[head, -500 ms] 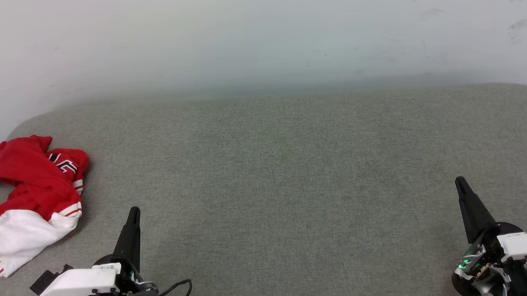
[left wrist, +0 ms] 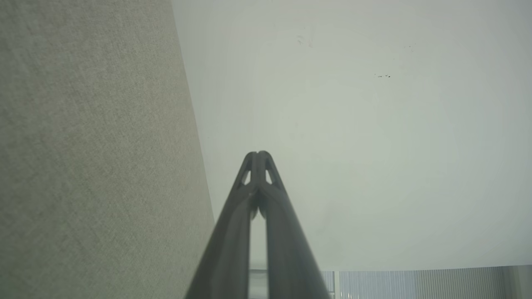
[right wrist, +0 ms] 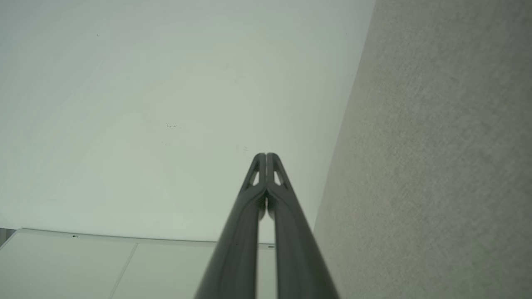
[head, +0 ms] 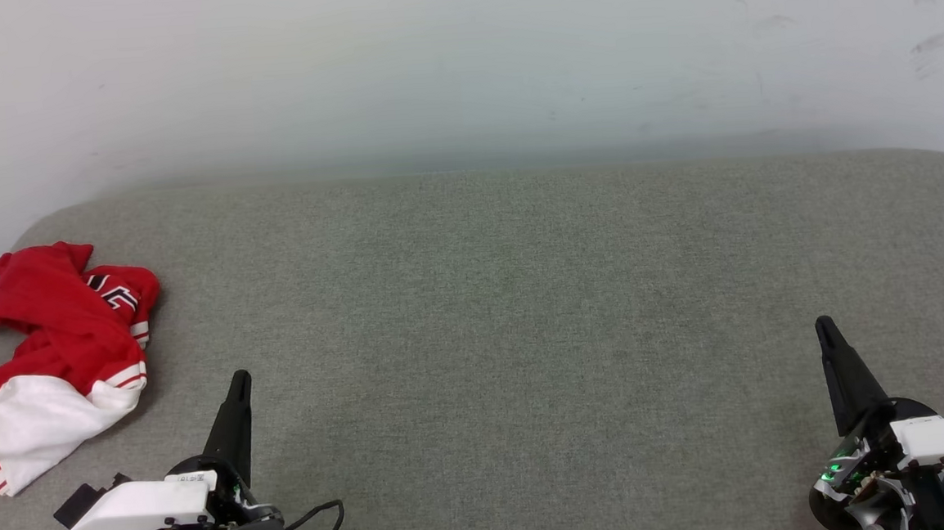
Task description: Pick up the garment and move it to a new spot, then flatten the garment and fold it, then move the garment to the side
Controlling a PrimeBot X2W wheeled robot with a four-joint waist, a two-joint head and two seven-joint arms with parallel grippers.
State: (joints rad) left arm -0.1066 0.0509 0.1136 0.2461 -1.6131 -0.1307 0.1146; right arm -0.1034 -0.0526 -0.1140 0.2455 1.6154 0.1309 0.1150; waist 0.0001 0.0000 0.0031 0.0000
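Observation:
The garment [head: 55,356], red with a white sleeve, striped trim and black white-outlined lettering, lies crumpled at the far left edge of the grey padded surface [head: 508,312] in the head view. My left gripper [head: 239,380] rests shut at the lower left, a short way right of and below the garment, holding nothing. At the lower right my right gripper [head: 825,326] is shut too and empty. In the left wrist view the left gripper [left wrist: 258,154] has its tips pressed together. The right wrist view shows the right gripper [right wrist: 266,155] with tips touching as well.
A pale wall [head: 459,61] rises behind the padded surface. The surface has rounded far corners, and its left edge runs close under the garment. A black cable [head: 324,524] loops beside my left wrist.

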